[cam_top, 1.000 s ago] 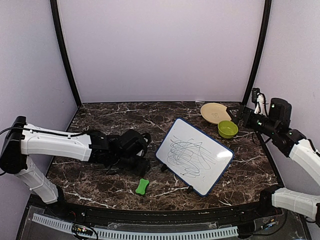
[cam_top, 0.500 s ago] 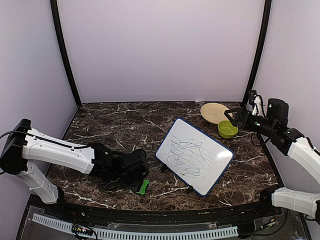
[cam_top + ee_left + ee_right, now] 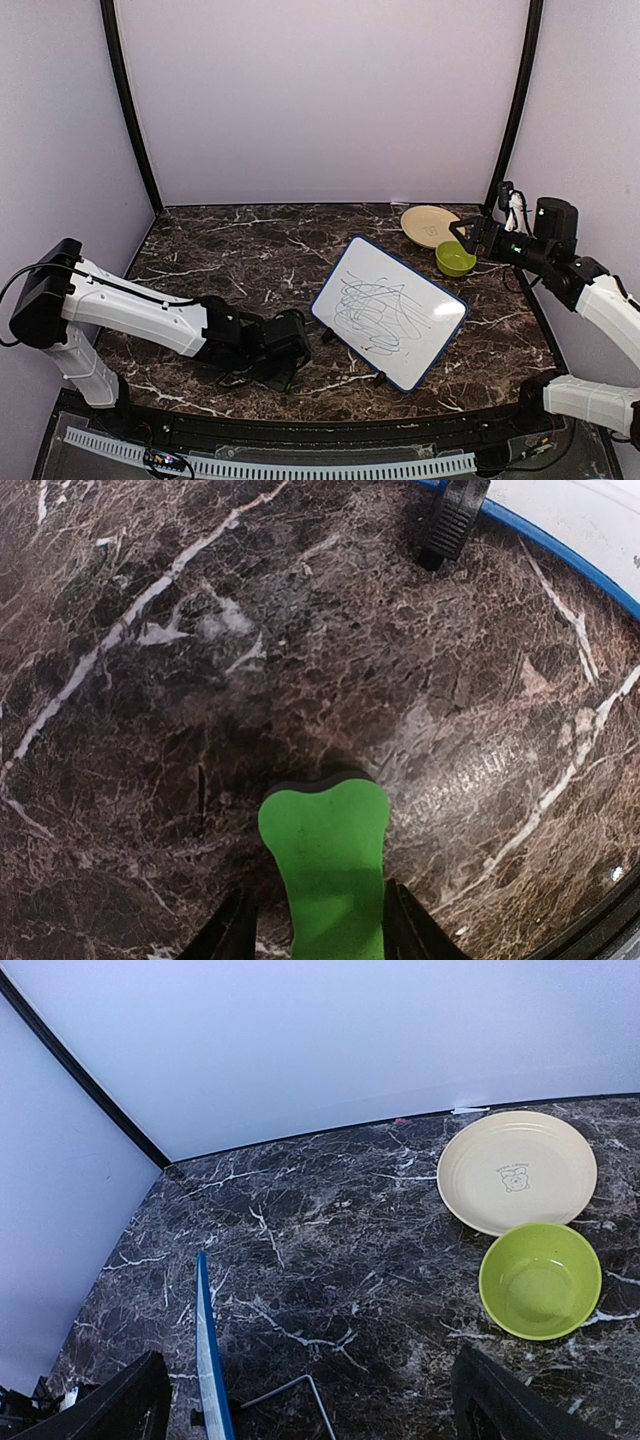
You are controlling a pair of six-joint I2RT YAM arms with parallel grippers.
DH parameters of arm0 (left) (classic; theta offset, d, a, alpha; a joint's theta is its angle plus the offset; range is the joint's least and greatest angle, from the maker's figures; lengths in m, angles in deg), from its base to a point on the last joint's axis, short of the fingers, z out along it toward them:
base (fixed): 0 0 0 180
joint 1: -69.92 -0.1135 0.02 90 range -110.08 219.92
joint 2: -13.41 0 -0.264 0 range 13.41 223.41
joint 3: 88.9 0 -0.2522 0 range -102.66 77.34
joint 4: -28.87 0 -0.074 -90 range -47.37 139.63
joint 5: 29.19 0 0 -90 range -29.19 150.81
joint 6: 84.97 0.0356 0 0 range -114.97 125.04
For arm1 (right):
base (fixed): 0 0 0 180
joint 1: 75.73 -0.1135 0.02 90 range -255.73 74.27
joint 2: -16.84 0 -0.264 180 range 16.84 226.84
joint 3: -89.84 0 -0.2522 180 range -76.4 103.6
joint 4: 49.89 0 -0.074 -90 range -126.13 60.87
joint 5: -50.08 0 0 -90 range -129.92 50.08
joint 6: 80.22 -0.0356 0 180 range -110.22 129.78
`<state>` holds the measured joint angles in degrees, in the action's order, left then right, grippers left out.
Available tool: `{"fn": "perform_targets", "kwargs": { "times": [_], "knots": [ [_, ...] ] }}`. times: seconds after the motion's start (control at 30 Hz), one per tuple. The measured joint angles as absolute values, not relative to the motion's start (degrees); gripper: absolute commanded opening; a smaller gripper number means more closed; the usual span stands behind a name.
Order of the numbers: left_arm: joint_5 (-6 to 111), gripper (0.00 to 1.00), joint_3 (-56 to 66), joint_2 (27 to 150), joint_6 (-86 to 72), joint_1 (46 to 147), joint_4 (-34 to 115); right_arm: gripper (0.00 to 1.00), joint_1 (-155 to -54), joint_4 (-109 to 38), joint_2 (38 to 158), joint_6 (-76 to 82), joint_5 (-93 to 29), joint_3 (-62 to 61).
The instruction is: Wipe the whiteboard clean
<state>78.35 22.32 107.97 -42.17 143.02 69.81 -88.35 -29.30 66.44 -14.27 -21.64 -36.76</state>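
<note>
The whiteboard [image 3: 390, 310] sits right of centre on the tabletop [image 3: 220, 250], turned cornerwise, with dark scribbles across its middle. The left wrist view catches only a blue-framed corner of it [image 3: 580, 510] and one black foot [image 3: 455, 520]. The right wrist view sees it edge-on as a thin blue strip [image 3: 210, 1360]. From above, the left hand [image 3: 285, 365] lies low at the front, just left of the board, and hides the eraser beneath it. Its wrist camera shows the green eraser [image 3: 325, 865] flat between two narrowly set fingers [image 3: 235, 935], both cut off at the bottom edge; whether they touch it I cannot tell. The right hand [image 3: 462, 232] hangs wide apart, gripping nothing, above the green bowl [image 3: 456, 259] beside the tan plate [image 3: 428, 225].
</note>
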Motion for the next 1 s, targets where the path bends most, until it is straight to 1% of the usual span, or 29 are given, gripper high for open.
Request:
{"fn": "perform_targets", "kwargs": {
  "times": [0.1, 0.2, 0.43, 0.73, 0.87, 1.0],
  "knots": [
    [78.15, 0.48, 22.32, 108.13, -42.17, 143.24, 69.39, 0.98, -88.35, -29.23, 66.44, -14.27, -21.42, -36.76],
    [77.98, 0.48, 22.27, 108.17, -42.19, 143.28, 69.07, 0.99, -88.35, -29.23, 66.44, -14.29, -21.2, -36.76],
    [77.72, 0.45, 21.97, 109.79, -42.38, 143.33, 68.89, 0.99, -88.33, -29.21, 66.44, -14.27, -20.63, -36.76],
    [77.63, 0.3, 21.97, 110.18, -43.13, 143.33, 68.13, 0.99, -88.31, -29.21, 66.44, -14.27, -20.68, -36.76],
    [77.76, 0.31, 21.97, 110.18, -43.21, 143.33, 68.06, 0.99, -88.31, -29.17, 66.44, -14.27, -20.65, -36.76],
    [77.78, 0.36, 21.97, 110.36, -43.37, 143.33, 68.06, 0.99, -88.31, -28.86, 66.44, -14.27, -20.65, -36.76]
  ]
}}
